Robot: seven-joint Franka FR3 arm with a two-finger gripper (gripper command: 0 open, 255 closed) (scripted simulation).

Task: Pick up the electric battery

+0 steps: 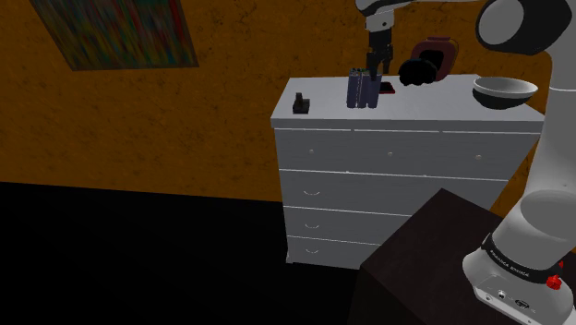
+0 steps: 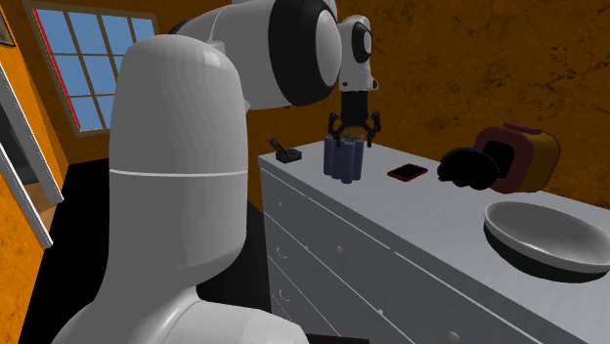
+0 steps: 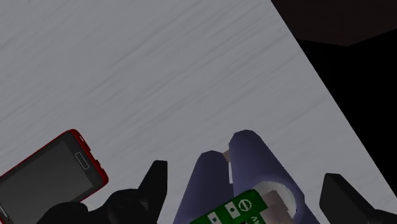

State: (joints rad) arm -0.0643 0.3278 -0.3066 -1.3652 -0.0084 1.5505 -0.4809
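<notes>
So, battery (image 1: 361,90): bundle of dark blue cells with a green label, standing upright on top of the white dresser (image 1: 406,175).
gripper (image 2: 353,135): right above the bundle, fingers spread wide on either side of it, holding nothing.
phone (image 3: 48,175): red case, flat on the top, just at the battery's 3 o'clock in the shoulder view.
bowl (image 1: 504,90): further out at 3 o'clock, well apart.
small black block (image 1: 301,102): at the battery's 9 o'clock.
</notes>
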